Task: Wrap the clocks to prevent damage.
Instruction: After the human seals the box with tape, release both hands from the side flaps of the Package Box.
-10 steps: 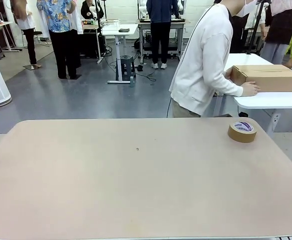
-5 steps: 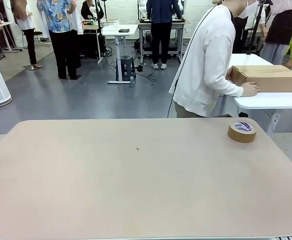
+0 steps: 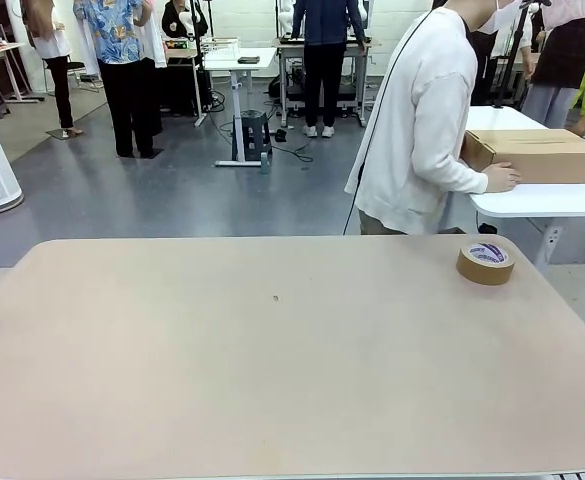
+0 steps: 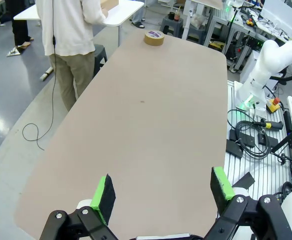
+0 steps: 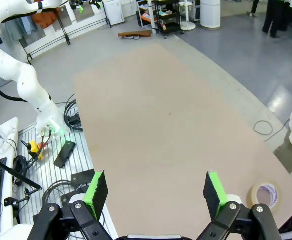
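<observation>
The wide beige rounded table (image 3: 272, 360) lay before me. Beyond its far edge a person in a white sweatshirt (image 3: 417, 120) rested a hand on a brown cardboard box (image 3: 537, 155) (on a white side table). 1 roll of brown packing tape (image 3: 485, 262) sat flat near the table's far right corner. My left gripper (image 4: 163, 190) and right gripper (image 5: 155, 192) hung with jaws spread wide, holding nothing.

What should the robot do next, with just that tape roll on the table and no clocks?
Probably wait. The table carries only the tape roll. The person faces away, hands on a cardboard box on the white side table. Both the left gripper and right gripper are open and hold nothing.
</observation>
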Robot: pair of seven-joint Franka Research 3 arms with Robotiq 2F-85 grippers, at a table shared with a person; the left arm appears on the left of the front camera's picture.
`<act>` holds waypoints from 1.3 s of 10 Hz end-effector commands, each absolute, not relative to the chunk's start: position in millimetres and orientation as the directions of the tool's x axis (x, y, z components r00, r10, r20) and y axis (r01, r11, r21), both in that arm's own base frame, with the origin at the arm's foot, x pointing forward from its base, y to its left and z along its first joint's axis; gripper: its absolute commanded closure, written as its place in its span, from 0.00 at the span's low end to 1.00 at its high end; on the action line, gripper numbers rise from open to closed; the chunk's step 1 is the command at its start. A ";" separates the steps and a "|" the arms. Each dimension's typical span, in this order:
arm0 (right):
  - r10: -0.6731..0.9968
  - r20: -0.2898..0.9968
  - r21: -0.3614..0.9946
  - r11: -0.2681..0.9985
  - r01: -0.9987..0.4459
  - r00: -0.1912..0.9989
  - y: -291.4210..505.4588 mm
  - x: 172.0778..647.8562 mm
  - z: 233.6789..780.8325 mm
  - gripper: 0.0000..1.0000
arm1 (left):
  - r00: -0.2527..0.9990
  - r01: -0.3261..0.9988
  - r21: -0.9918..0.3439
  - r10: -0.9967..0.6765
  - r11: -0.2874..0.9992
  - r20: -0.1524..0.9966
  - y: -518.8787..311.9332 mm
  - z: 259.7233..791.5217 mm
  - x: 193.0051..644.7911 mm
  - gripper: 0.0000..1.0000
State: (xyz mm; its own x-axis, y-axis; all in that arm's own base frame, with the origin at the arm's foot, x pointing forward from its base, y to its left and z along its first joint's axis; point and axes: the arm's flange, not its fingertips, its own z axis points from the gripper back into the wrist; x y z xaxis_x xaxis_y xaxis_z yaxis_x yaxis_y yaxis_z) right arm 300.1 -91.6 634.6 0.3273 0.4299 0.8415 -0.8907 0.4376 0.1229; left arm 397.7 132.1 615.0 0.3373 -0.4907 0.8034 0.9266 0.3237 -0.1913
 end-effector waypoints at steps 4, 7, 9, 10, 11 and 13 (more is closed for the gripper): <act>0.431 0.840 0.127 0.436 -0.891 0.330 -90.8 302.0 634.2 0.00 | 0.342 0.924 -0.197 -0.483 0.327 0.806 131.8 616.3 397.5 0.00; 0.431 0.840 0.127 0.436 -0.891 0.330 -90.8 302.0 634.2 0.00 | 0.342 0.924 -0.197 -0.483 0.327 0.806 131.8 616.3 397.5 0.00; 0.431 0.840 0.127 0.436 -0.891 0.330 -90.8 302.0 634.2 0.00 | 0.342 0.924 -0.197 -0.483 0.327 0.806 131.8 616.3 397.5 0.00; 0.431 0.840 0.127 0.436 -0.891 0.330 -90.8 302.0 634.2 0.00 | 0.342 0.924 -0.197 -0.483 0.327 0.806 131.8 616.3 397.5 0.00; 0.431 0.840 0.127 0.436 -0.891 0.330 -90.8 302.0 634.2 0.00 | 0.342 0.924 -0.197 -0.483 0.327 0.806 131.8 616.3 397.5 0.00; 0.431 0.840 0.127 0.436 -0.891 0.330 -90.8 302.0 634.2 0.00 | 0.342 0.924 -0.197 -0.483 0.327 0.806 131.8 616.3 397.5 0.00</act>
State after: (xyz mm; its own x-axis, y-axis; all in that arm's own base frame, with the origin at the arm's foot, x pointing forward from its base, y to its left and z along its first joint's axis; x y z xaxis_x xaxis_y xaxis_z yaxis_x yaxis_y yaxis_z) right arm 300.1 -91.6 634.6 0.3273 0.4299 0.8415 -0.8907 0.4376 0.1229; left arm 397.7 132.1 615.0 0.3373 -0.4907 0.8034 0.9266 0.3237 -0.1913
